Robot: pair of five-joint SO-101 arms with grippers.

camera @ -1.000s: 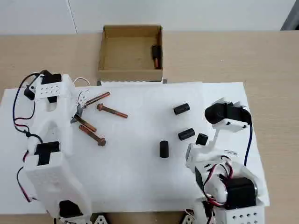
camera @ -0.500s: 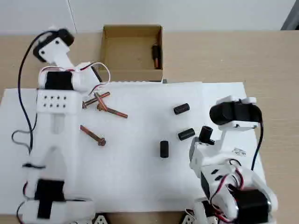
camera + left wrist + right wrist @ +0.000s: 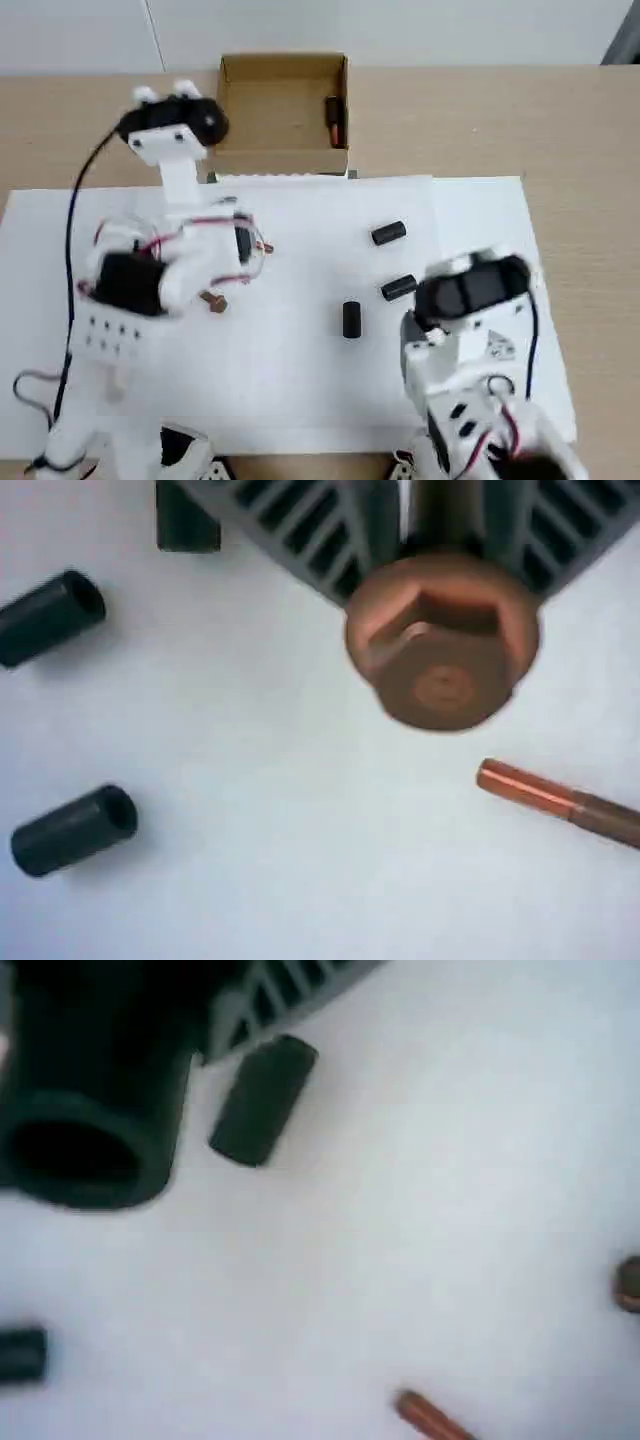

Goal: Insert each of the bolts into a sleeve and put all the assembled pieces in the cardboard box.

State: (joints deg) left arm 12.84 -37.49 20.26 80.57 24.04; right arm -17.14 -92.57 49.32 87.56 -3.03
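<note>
The left tool (image 3: 445, 515) is clamped on the shank of a copper bolt (image 3: 440, 645), its hex head facing the wrist camera. The right tool (image 3: 110, 1010) grips a black sleeve (image 3: 90, 1110) across its body, the bore open and clear. Both pieces look light and rigid. The bolt's smooth shank could slip or twist, so a hold close behind the head seems best. The round sleeve wants a mid-body pinch that leaves the mouth free. Under the tools lies a white sheet (image 3: 300, 400) carrying three loose sleeves (image 3: 388, 233), (image 3: 398, 288) and (image 3: 351, 319), which would roll if nudged. A loose bolt (image 3: 560, 802) lies near the left tool. Beyond the sheet, the cardboard box (image 3: 283, 150) stands on the table (image 3: 580, 130), with one assembled piece (image 3: 334, 120) against its side wall.
</note>
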